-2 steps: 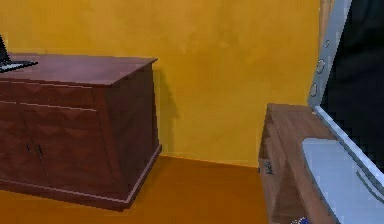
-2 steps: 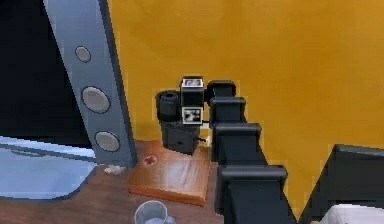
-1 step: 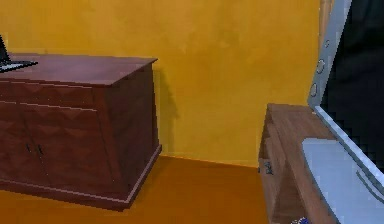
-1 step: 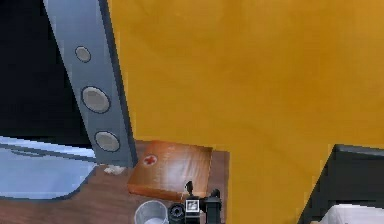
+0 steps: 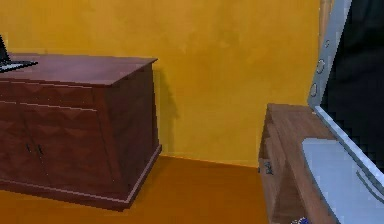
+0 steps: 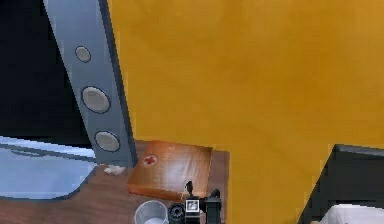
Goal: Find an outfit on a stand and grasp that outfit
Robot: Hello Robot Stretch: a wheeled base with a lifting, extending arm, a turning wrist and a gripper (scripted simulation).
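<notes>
While I cannot tell whether the gripper [image 6: 190, 192] near the orange-brown box [image 6: 170, 168] holds anything, that outfit should be a stiff first-aid kit, best taken by its edges.

Bare floor [image 5: 205, 195] between cabinet [image 5: 75, 120] and desk [image 5: 290, 128]

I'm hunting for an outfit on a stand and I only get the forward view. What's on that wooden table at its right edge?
Observer: In the arm side view, an orange-brown first-aid box with a red cross lies on the table.
Operator: Where's the gripper?
Observer: The gripper is at that view's bottom edge, before the box; I cannot tell whether it holds anything.
Operator: Anything beside it?
Observer: A small white round thing, just to its left.
</notes>
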